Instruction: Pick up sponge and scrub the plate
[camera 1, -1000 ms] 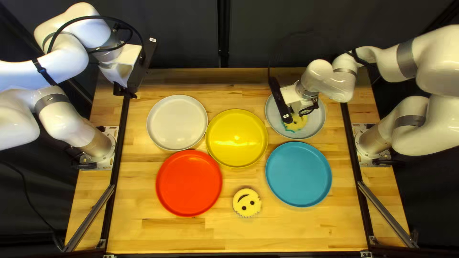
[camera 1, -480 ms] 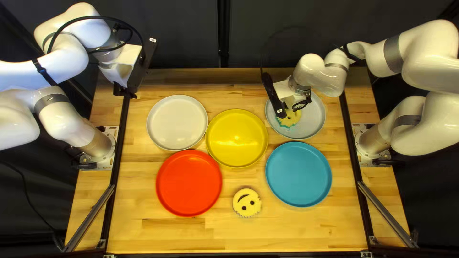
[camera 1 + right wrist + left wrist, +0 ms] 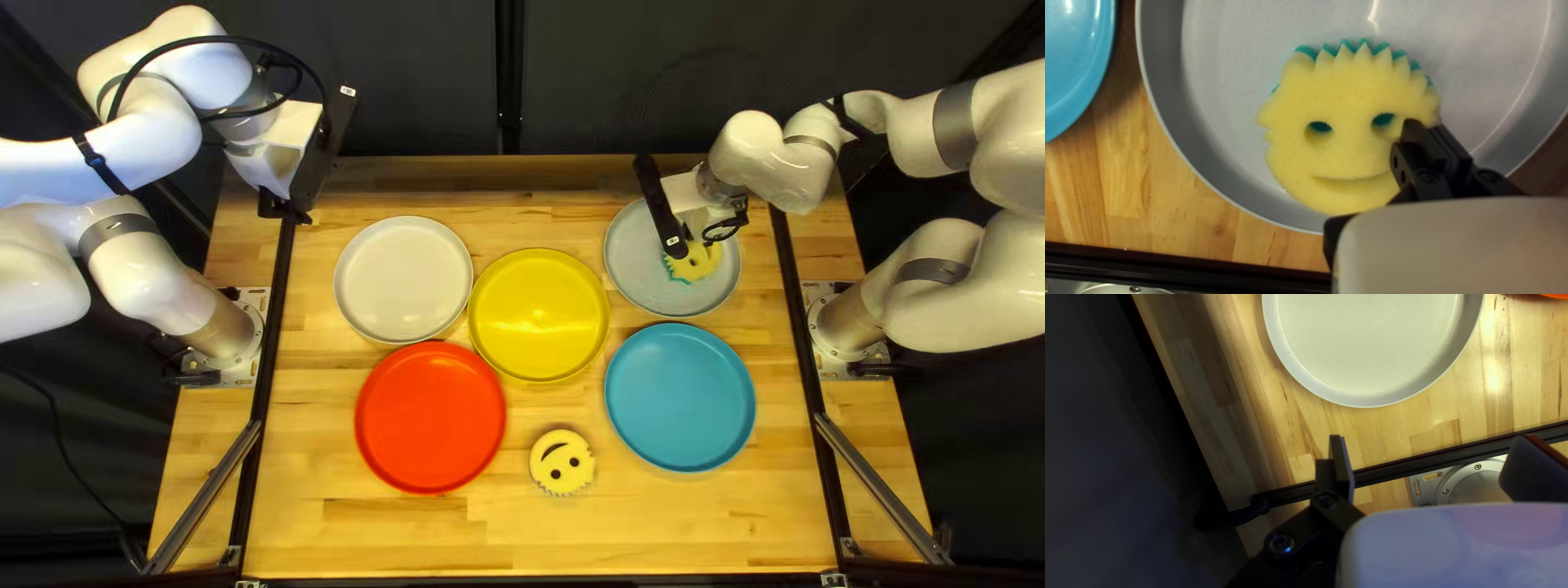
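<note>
Since the yellow sponge [image 3: 1350,98] is over the grey plate [image 3: 642,264] at far right, yeah, the right claw [image 3: 688,233] is clamped on its edge. Blue plate's [image 3: 680,397] just nearer on the bench [image 3: 381,534]. Left claw [image 3: 286,209], far left, has its fingers apart.

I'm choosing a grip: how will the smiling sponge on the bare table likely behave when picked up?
The sponge is probably light and squeezable, judging by the foam-like face of its lookalike on the gray plate. Lying flat and broad, it seems unlikely to roll or tip.
</note>
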You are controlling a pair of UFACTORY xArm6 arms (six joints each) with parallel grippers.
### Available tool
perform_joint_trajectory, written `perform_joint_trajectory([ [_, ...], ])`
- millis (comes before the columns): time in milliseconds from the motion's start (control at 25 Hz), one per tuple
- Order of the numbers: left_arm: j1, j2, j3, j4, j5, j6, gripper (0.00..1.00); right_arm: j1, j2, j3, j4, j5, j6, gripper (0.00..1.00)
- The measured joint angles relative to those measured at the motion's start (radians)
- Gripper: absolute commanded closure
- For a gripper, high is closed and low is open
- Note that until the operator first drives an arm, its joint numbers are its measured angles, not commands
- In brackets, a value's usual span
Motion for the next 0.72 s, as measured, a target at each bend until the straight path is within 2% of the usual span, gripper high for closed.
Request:
perform_joint_trajectory([
  [160, 0.0, 0.0, 0.0, 0.0, 0.0, 0.0, 0.0, 0.054, 0.03, -0.059, 0.027, 0.025, 0.02, 1.0],
  [480, 0.0, 0.0, 0.0, 0.0, 0.0, 0.0, 0.0, 0.129, -0.029, -0.165, 0.127, 0.237, 0.001, 1.0],
  [720, 0.0, 0.0, 0.0, 0.0, 0.0, 0.0, 0.0, 0.246, -0.109, -0.161, 0.17, 0.307, 0.049, 1.0],
])
